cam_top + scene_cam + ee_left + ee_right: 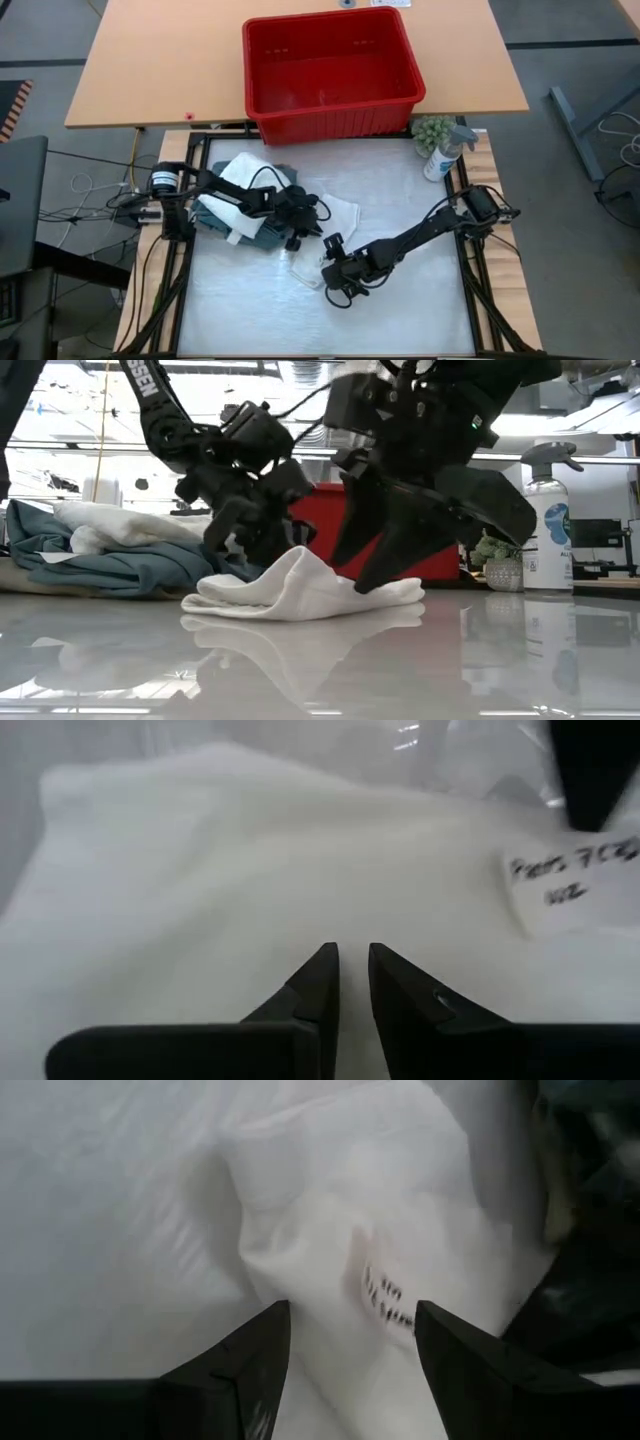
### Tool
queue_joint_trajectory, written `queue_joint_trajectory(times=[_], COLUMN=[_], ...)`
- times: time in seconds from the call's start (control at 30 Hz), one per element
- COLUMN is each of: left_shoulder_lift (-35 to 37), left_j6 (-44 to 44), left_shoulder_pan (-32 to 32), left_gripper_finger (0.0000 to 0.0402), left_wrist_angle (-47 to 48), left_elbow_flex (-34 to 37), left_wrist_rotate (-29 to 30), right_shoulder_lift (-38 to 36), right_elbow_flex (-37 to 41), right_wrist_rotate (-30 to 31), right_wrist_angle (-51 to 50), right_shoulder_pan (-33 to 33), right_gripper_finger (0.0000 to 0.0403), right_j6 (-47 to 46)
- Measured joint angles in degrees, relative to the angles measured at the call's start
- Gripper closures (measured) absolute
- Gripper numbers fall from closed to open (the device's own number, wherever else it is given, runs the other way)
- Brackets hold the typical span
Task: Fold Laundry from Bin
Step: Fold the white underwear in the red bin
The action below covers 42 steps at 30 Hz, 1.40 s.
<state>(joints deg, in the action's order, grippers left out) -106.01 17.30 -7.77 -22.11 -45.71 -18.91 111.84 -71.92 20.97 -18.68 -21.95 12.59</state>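
Left gripper (305, 222) nearly closed over white cloth (340, 215), holding nothing visible, right gripper (327, 262) open, straddling the cloth's edge, red bin (330, 75) behind

Four views — one overhead, one level, two wrist-mounted.
Straight down over table (400, 290) and red bin (330, 70); level across tabletop, close to white cloth (300, 590); wrist views nearly touching that cloth — shared by all.

The light is bright and comes from above. The shiny bench (520, 660) shows mirror pictures of things. Both wrist views look soft and blurry. Dark arms look black against bright windows.
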Motion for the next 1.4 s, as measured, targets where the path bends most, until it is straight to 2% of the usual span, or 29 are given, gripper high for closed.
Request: queue_joint_trajectory(times=[0.13, 0.4, 0.57, 0.83, 1.0, 1.13, 1.4], left_shoulder_lift=[-1.9, -2.8, -2.8, -2.8, -2.8, -2.8, -2.9], left_j6=[-1.2, -0.7, -1.5, -1.5, -1.5, -1.5, -2.3], left_shoulder_pan=[-0.1, -0.1, -0.1, -0.1, -0.1, -0.1, -0.1], left_gripper_finger=[0.0354, 0.0354, 0.0354, 0.0354, 0.0354, 0.0354, 0.0354], left_wrist_angle=[-0.6, -0.4, -0.5, -0.5, -0.5, -0.5, -0.3], left_elbow_flex=[0.0, 0.0, 0.0, 0.0, 0.0, 0.0, 0.1], left_wrist_rotate=[-0.4, -1.6, -1.7, -1.8, -1.8, -1.8, -1.7], right_shoulder_lift=[0.0, 0.0, 0.0, 0.0, 0.0, 0.0, 4.7], right_elbow_flex=[0.0, 0.0, 0.0, 0.0, 0.0, 0.0, -0.3], right_wrist_rotate=[-0.4, -6.3, -7.4, -6.5, -10.5, -10.6, -9.5], right_wrist_angle=[1.7, 1.3, 3.5, 6.7, 7.3, 8.0, 10.4], right_shoulder_pan=[0.0, 0.4, -1.6, 0.7, 1.2, 0.8, 0.7], right_gripper_finger=[0.0162, 0.0162, 0.0162, 0.0162, 0.0162, 0.0162, 0.0163], right_j6=[2.9, 3.0, 8.7, 8.4, 8.5, 9.8, 9.3])
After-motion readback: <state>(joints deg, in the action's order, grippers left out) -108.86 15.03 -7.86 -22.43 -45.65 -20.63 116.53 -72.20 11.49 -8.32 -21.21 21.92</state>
